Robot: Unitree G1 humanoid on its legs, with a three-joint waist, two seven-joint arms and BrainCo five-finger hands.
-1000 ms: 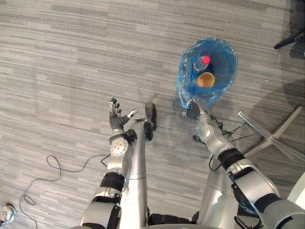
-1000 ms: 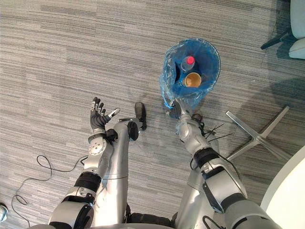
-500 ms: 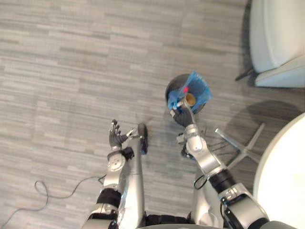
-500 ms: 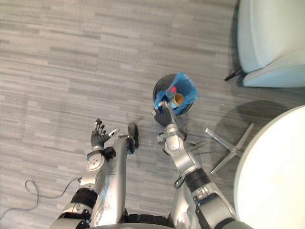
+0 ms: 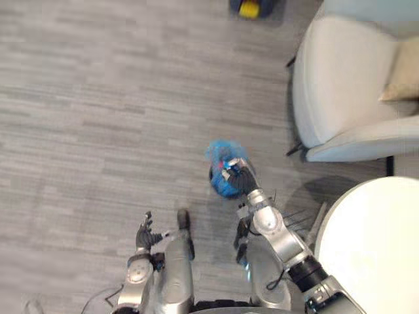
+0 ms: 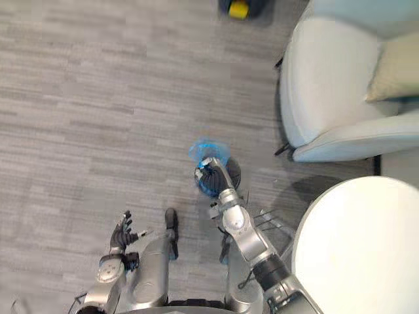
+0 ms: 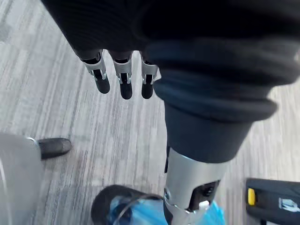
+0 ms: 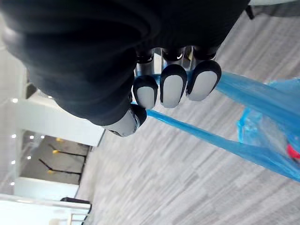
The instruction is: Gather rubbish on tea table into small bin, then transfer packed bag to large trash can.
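My right hand [image 5: 239, 178] is shut on the gathered top of the blue rubbish bag [image 5: 220, 153]. In the right wrist view its fingers [image 8: 174, 86] curl round the stretched blue film [image 8: 255, 91], and a red bottle cap [image 8: 294, 152] shows through the bag. The bag is bunched over the small dark bin [image 6: 230, 173] on the floor. I cannot tell whether it is out of the bin. My left hand [image 5: 144, 230] is held low to the left, open and holding nothing. Its fingers [image 7: 123, 80] are straight above the floor, and the bin [image 7: 111, 207] with the bag [image 7: 143, 213] shows past them.
A pale armchair [image 5: 347, 85] with a cushion [image 5: 399, 85] stands to the right of the bin. The round white table [image 5: 376, 248] is at the lower right. A black and yellow object [image 5: 249, 8] lies at the far edge of the grey floor.
The whole picture has shifted, so the camera has moved and now takes in more of the room. The bag's mouth, wide open a second ago, is now bunched in my right hand.
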